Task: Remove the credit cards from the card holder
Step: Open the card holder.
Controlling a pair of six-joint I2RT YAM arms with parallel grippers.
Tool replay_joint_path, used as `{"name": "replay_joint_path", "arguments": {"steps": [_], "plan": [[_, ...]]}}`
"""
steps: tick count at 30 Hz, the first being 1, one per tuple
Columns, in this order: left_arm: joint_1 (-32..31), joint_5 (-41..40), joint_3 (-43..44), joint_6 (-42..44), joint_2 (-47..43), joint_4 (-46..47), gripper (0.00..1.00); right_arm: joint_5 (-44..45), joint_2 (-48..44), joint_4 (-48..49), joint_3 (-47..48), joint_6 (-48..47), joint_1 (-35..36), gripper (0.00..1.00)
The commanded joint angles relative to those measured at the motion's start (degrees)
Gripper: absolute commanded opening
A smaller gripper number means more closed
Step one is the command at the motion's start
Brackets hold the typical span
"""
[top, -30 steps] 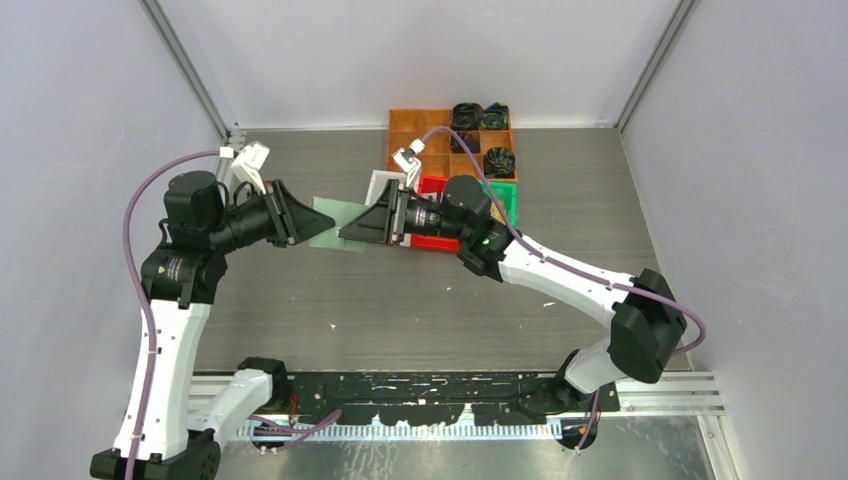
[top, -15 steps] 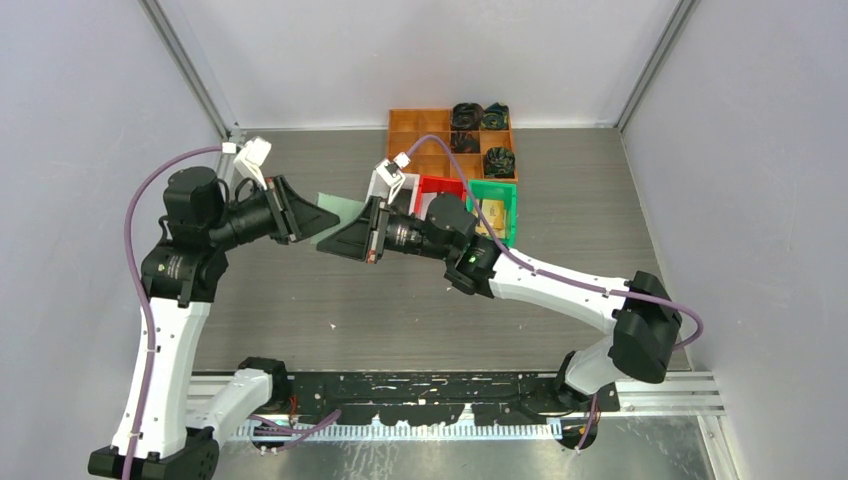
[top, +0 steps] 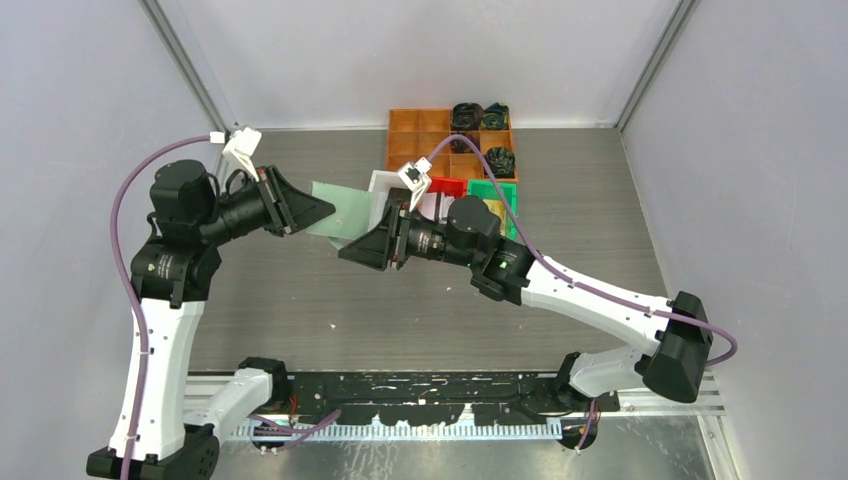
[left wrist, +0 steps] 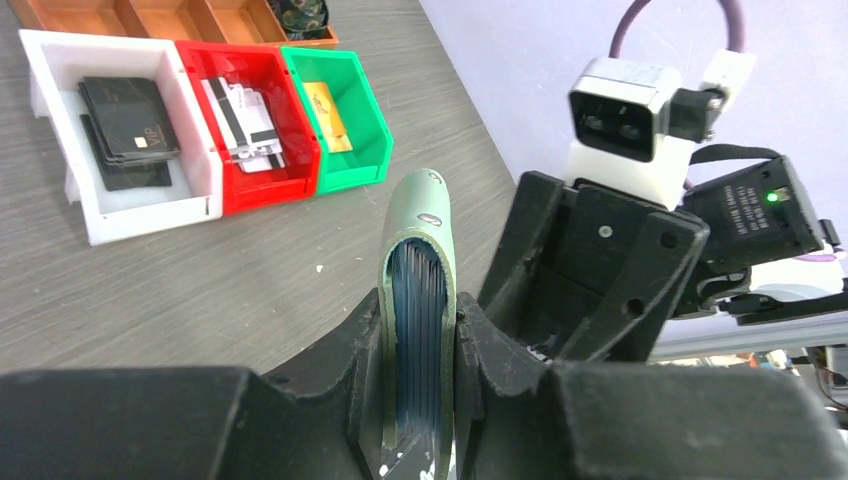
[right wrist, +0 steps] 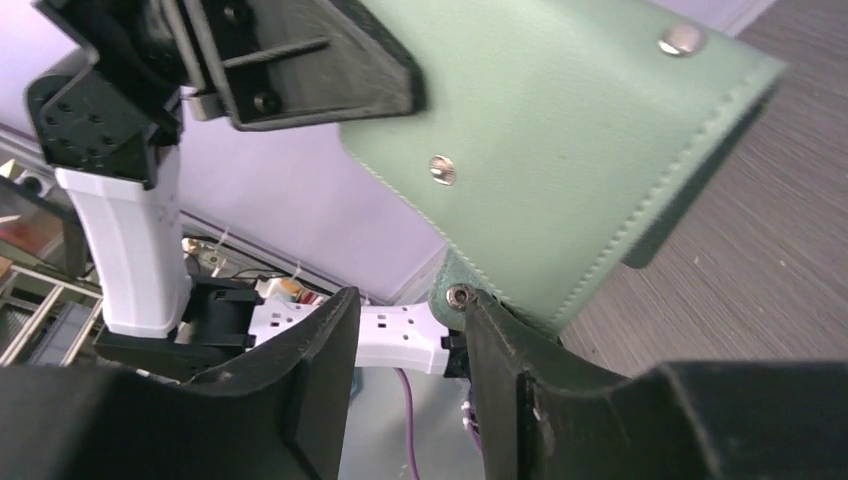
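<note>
My left gripper (left wrist: 418,345) is shut on the sage-green card holder (left wrist: 420,250), held on edge above the table. Bluish pockets show between its covers, and I cannot tell whether cards sit in them. From above, the card holder (top: 345,212) sticks out of the left gripper (top: 322,212) towards the right gripper (top: 352,250). That right gripper (right wrist: 405,310) is open just below the card holder (right wrist: 560,150), with nothing between its fingers. One of its fingertips (right wrist: 475,305) touches the holder's snap tab. Credit cards lie in bins: black ones (left wrist: 128,118), striped white ones (left wrist: 243,112) and a gold one (left wrist: 325,102).
A white bin (top: 380,183), a red bin (top: 447,186) and a green bin (top: 503,190) stand side by side behind the right arm. Behind them is an orange compartment tray (top: 418,128) with dark fabric bundles (top: 467,115). Grey walls close in the table.
The right gripper closed near the holder, drew back slightly towards the near side and has opened again. The left gripper kept its hold and lifted the holder slightly.
</note>
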Motion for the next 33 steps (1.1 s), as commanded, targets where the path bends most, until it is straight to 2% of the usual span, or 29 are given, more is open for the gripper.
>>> {"name": "replay_joint_path", "arguments": {"steps": [1, 6, 11, 16, 20, 24, 33], "plan": [[0.04, 3.68, 2.38, -2.71, -0.5, 5.46, 0.0, 3.42, -1.0, -0.75, -0.78, 0.63, -0.31, 0.51], [0.19, 5.9, 2.26, -5.87, -0.92, 8.27, 0.0, 8.08, -4.74, 6.01, -7.34, 6.12, -0.49, 0.58], [0.23, 6.73, 1.28, -9.29, -1.05, 12.38, 0.0, 12.06, -5.92, 22.43, -14.58, 14.55, -0.45, 0.63], [0.36, 7.76, 1.01, -10.49, -1.31, 14.45, 0.0, 14.14, -7.65, 33.99, -19.39, 19.15, -0.66, 0.7], [0.36, 7.69, 0.14, -10.83, -1.99, 15.23, 0.0, 14.58, -9.05, 36.19, -19.35, 20.91, -0.77, 0.75], [0.37, 7.8, -0.74, -12.45, -2.12, 16.51, 0.0, 16.27, -7.58, 36.11, -17.01, 23.46, -0.76, 0.75], [0.35, 8.27, -1.31, -14.15, -2.41, 19.18, 0.0, 17.86, 2.54, 39.8, -10.03, 29.32, 0.32, 0.68]]}}
